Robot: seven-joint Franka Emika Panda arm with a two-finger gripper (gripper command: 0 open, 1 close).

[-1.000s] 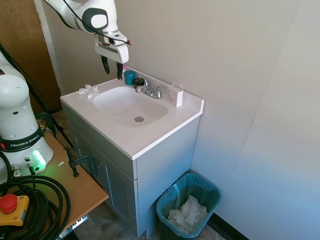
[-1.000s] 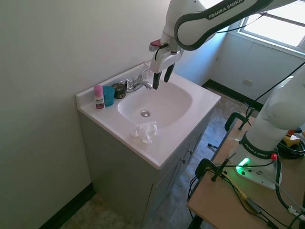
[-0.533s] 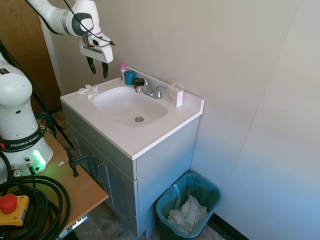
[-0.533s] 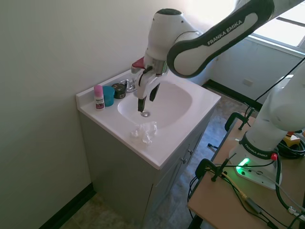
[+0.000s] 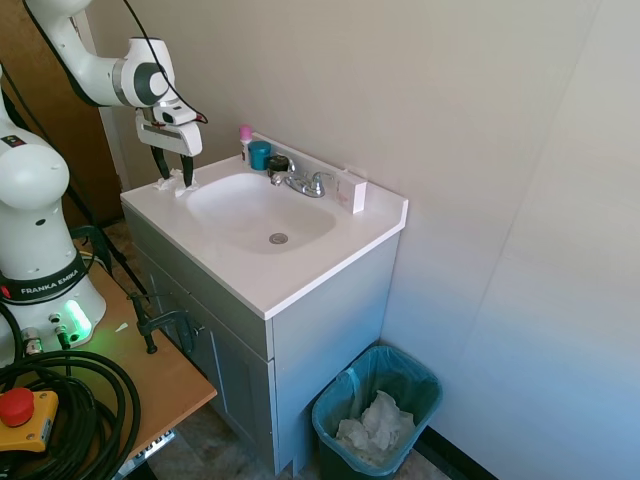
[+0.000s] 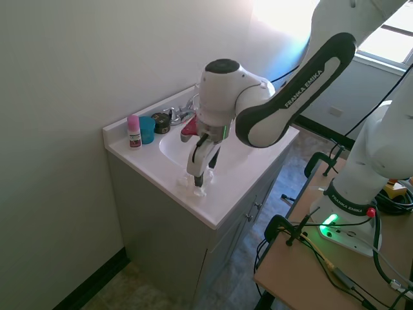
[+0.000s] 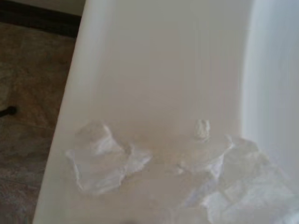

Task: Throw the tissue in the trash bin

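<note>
1. One white arm reaches over the front corner of the white worktop (image 5: 300, 280), its gripper (image 5: 172, 178) pointing down with the fingers spread apart, one on each side of the tissue (image 5: 172, 184).
2. The tissue (image 6: 193, 187) lies crumpled on the flat rim between the sink basin (image 5: 258, 212) and the worktop's edge; whether the fingertips touch the surface cannot be told.
3. The wrist view shows the tissue (image 7: 154, 163) from close by, spread in several thin, rumpled pieces beside the basin's curve.
4. The trash bin (image 5: 335, 392), lined with a teal bag, stands on the floor beside the vanity cabinet (image 5: 320, 330), well apart from the gripper, with a heap of white tissues (image 5: 375, 425) inside.
5. A faucet (image 5: 303, 182), a teal cup (image 5: 260, 154) and a pink-capped bottle (image 5: 245, 140) stand along the back wall.
</note>
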